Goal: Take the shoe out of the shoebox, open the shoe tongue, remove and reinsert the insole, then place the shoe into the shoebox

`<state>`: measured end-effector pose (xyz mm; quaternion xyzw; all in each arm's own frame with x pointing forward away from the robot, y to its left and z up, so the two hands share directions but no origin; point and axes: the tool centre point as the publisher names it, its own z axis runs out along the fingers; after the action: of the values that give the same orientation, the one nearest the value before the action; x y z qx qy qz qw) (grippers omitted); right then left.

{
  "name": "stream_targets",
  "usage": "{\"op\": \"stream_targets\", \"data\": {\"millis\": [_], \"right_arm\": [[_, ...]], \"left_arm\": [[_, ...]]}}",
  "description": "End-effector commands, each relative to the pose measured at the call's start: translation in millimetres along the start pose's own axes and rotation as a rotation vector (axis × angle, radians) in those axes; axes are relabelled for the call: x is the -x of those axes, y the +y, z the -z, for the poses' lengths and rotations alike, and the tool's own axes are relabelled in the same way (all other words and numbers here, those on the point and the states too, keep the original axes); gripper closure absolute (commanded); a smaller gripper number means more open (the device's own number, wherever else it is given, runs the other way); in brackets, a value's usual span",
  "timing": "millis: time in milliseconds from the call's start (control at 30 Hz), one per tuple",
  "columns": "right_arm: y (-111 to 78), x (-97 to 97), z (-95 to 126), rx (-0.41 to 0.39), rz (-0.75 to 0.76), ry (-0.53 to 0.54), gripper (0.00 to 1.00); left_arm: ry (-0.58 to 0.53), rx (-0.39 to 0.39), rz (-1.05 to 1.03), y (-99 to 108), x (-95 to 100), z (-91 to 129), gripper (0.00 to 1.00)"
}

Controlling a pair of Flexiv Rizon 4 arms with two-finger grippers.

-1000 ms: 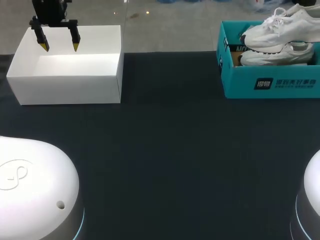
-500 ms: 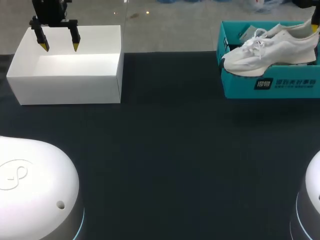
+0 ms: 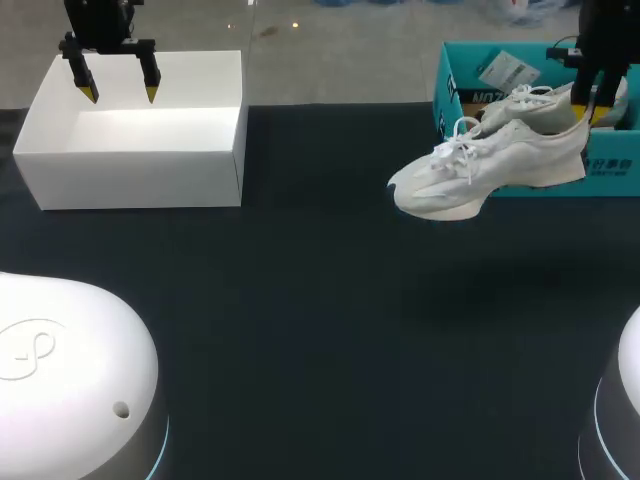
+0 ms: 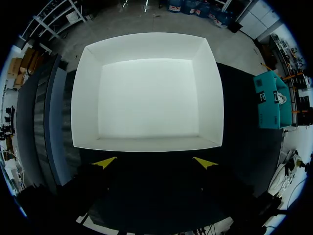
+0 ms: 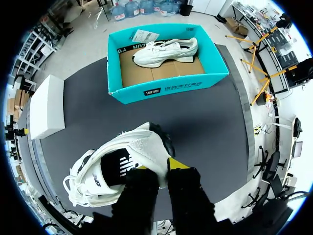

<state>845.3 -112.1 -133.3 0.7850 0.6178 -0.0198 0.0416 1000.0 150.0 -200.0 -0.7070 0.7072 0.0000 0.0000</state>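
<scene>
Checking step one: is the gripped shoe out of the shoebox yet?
Out. The right gripper holds the shoe above the table, outside the shoebox.

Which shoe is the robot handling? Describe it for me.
Find the teal shoebox at the far right of the table. Before it a white sneaker hangs in the air, its heel pinched by the right gripper; its twin lies inside the box.

The left gripper hangs with its 2 yellow tips spread wide, just beside one long wall of an open white rectangular box. A teal cardboard shoebox sits well apart on the dark table surface.
</scene>
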Motion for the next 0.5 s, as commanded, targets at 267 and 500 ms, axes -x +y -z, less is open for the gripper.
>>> {"op": "stream_targets", "data": {"millis": [267,500], "right_arm": [[-77.8,-46.2,-18,0.015,0.06,0.025,1.0],[-113.3,-73.3,-34,-0.01,0.065,0.021,1.0]], "left_arm": [[0.0,0.0,0.0,0,-0.1,0,0.0],[0.0,0.0,0.0,0,-0.1,0,0.0]]}}
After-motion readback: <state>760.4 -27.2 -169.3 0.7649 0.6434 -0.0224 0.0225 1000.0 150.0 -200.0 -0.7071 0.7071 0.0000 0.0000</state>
